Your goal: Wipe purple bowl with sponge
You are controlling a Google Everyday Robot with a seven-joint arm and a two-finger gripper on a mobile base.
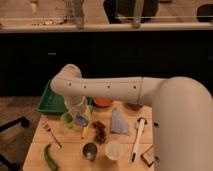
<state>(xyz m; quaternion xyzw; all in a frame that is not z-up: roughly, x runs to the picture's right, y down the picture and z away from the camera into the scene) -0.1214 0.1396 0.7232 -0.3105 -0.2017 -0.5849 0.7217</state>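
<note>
The purple bowl [134, 106] sits at the back right of the wooden table, partly hidden behind my arm. My gripper [78, 116] hangs from the white arm over the table's left middle, well to the left of the bowl. It is shut on the light-blue sponge [81, 120], which it holds well above the table beside a small green cup [66, 119]. The bright orange bowl [102, 102] lies between the gripper and the purple bowl.
A green tray [50, 98] is at the back left. A pale-blue folded cloth [119, 123], a brown cluster [100, 131], a metal cup [90, 151], a white cup [113, 150], a white brush [138, 136], a fork [51, 134] and a green vegetable [48, 156] lie on the table.
</note>
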